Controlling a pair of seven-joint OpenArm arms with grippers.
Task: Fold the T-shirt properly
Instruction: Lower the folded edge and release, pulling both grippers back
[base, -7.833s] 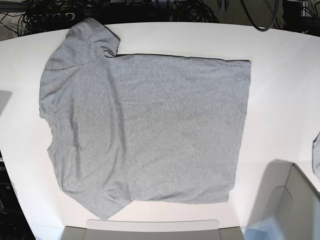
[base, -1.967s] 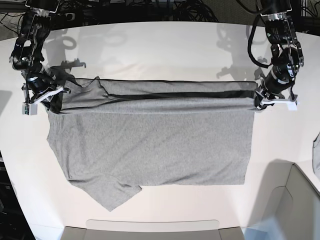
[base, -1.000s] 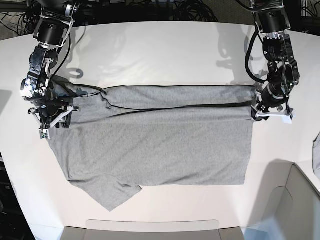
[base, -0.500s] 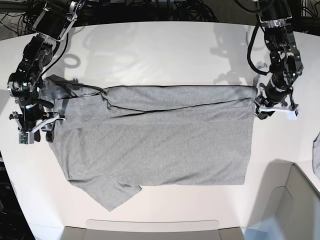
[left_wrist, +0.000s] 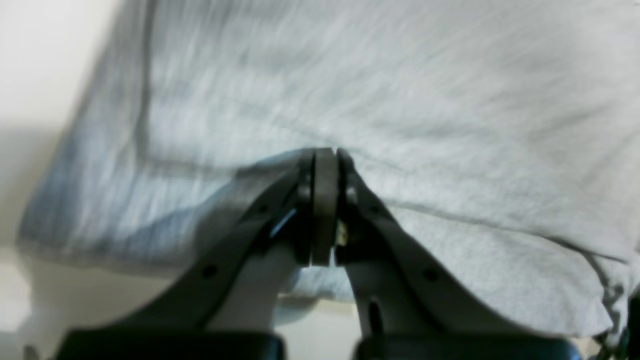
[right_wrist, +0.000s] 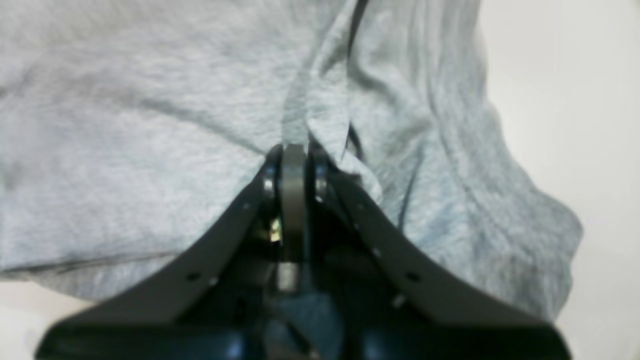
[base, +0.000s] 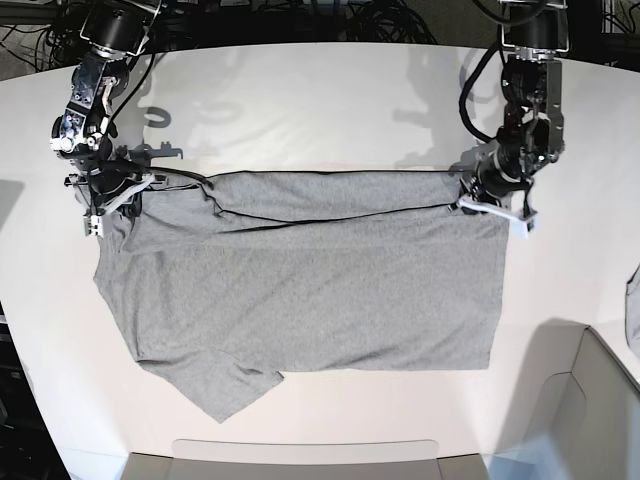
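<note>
The heather-grey T-shirt (base: 300, 290) lies spread on the white table (base: 330, 90), plain side up, with its far strip folded over toward the front. My left gripper (base: 480, 200) is at the flap's right end, shut on the T-shirt's edge. In the left wrist view the gripper (left_wrist: 325, 152) pinches the cloth (left_wrist: 450, 100) at its tips. My right gripper (base: 108, 195) is at the sleeve end on the left. In the right wrist view it (right_wrist: 295, 147) is shut on bunched cloth (right_wrist: 125, 125). No lettering or neck tag shows.
A narrow bluish-grey fabric sliver (base: 633, 310) hangs at the right edge. A grey bin (base: 590, 420) stands at the front right and a flat tray edge (base: 300, 455) at the front. Cables (base: 300, 20) lie beyond the far edge.
The once flat shirt now has its far strip folded over. In the last half second my left gripper moved left in from the flap's corner, and my right gripper moved back toward the far side.
</note>
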